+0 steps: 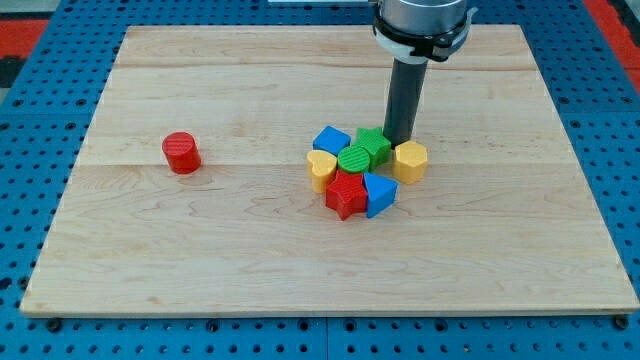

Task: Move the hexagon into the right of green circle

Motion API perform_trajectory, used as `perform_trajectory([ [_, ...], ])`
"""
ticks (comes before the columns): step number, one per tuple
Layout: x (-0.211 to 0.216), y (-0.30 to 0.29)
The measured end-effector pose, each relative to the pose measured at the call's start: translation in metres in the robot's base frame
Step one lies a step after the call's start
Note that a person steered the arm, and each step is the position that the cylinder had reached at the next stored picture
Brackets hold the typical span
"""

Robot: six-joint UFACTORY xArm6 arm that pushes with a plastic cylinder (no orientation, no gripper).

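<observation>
One yellow hexagon (410, 160) sits at the view's right edge of the cluster, just right of centre on the wooden board (200, 250). My tip (401, 140) is down just behind it, toward the view's top, wedged at the seam between the hexagon and the green star-like block (375, 145); I cannot tell if it actually touches either one. There is no pincer on this rig, only the straight dark rod, so nothing is held.

The green circle (354, 158) lies to the view's left of the hexagon, pressed up against the green star-like block, which sits between the two along the top side. Below them, the red star (346, 194) and a blue block (379, 192), roughly triangular, sit side by side and touching. A yellow heart (321, 168) hugs the circle's left side, and a blue cube-like block (331, 140) sits just above that heart. All seven are packed tight.

Well apart, over on the view's left, a red cylinder (181, 152) stands alone on the board.
</observation>
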State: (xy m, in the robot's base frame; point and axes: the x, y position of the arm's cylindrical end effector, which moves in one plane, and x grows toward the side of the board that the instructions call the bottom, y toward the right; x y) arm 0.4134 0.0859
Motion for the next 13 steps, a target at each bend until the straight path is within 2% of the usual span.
perform_trajectory([
  [4, 0.011, 0.074],
  [6, 0.027, 0.046],
  [8, 0.001, 0.042],
  [10, 0.062, 0.064],
  [11, 0.076, 0.060],
  [13, 0.071, 0.053],
])
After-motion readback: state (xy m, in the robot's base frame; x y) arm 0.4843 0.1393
